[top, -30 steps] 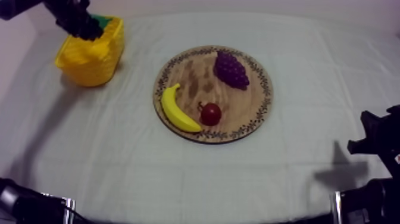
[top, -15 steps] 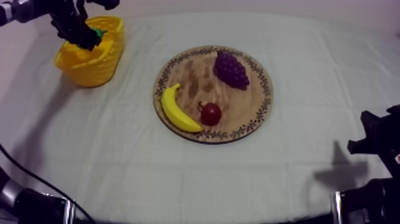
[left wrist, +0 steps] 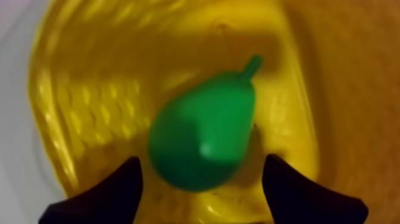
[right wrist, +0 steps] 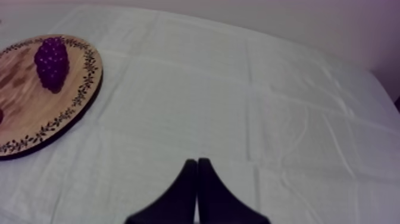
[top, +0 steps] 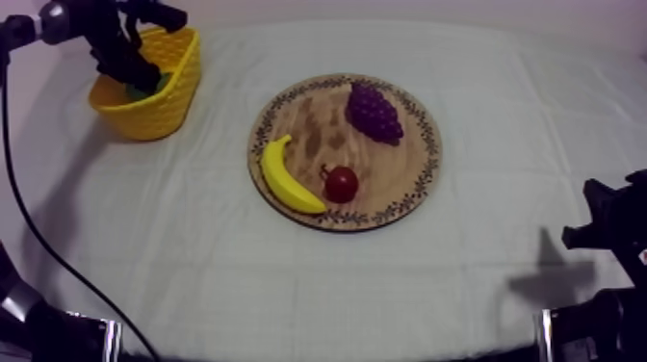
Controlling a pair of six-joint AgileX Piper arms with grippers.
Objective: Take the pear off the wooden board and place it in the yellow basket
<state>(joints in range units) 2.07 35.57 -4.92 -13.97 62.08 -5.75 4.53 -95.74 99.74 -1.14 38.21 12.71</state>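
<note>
The green pear (left wrist: 202,140) lies inside the yellow basket (left wrist: 89,101), resting on its floor. My left gripper (left wrist: 201,162) hangs just above it, open, with one finger on each side and neither touching the fruit. In the top view the left gripper (top: 133,69) reaches down into the basket (top: 164,108) at the far left, and a sliver of the pear (top: 152,87) shows beside it. My right gripper (right wrist: 196,164) is shut on nothing, low over bare cloth at the table's right (top: 605,231).
The round wooden board (top: 318,125) sits mid-table, holding a banana (top: 284,178), a small red fruit (top: 341,183) and a bunch of grapes (top: 374,112). From the right wrist, the board (right wrist: 24,101) and grapes (right wrist: 52,62) lie off to the left.
My left gripper has come down and slightly leftward, going from above the basket's rim into the basket, and the pear went down with it. The right arm has stayed still.
</note>
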